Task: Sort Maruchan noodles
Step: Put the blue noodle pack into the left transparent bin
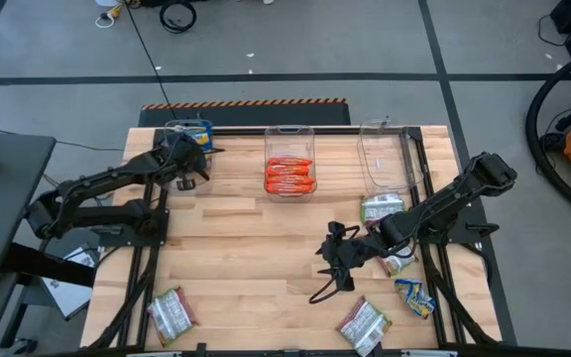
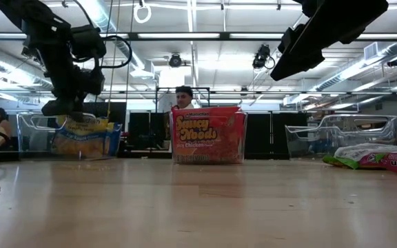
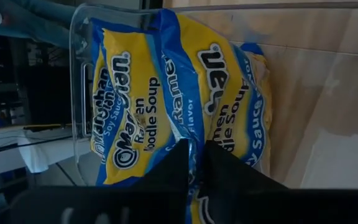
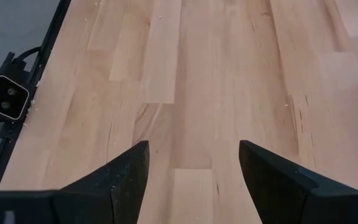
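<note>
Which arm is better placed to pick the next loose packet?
Right. Its open tool hovers empty near the loose packets, while the left tool is at the far bin with the yellow-and-blue packets.

Light wood-plank table [image 1: 246, 248], dark frame rails L + R. Far edge, 3 clear bins directly on top: left bin [image 1: 188, 132] w/ yellow-blue packets, middle bin [image 1: 289, 134] w/ orange-red packets, right bin [image 1: 385, 157], contents can't tell. Loose packets flat on wood: silvery-white/green one [image 1: 381, 209] just below right bin; another [image 1: 397, 264] nearby, partly hidden by arm; yellow-blue one [image 1: 415, 297] near right edge; silvery one [image 1: 365, 324] near front edge right of centre; silvery one [image 1: 171, 314] front-left corner. Centre boards bare.
</note>
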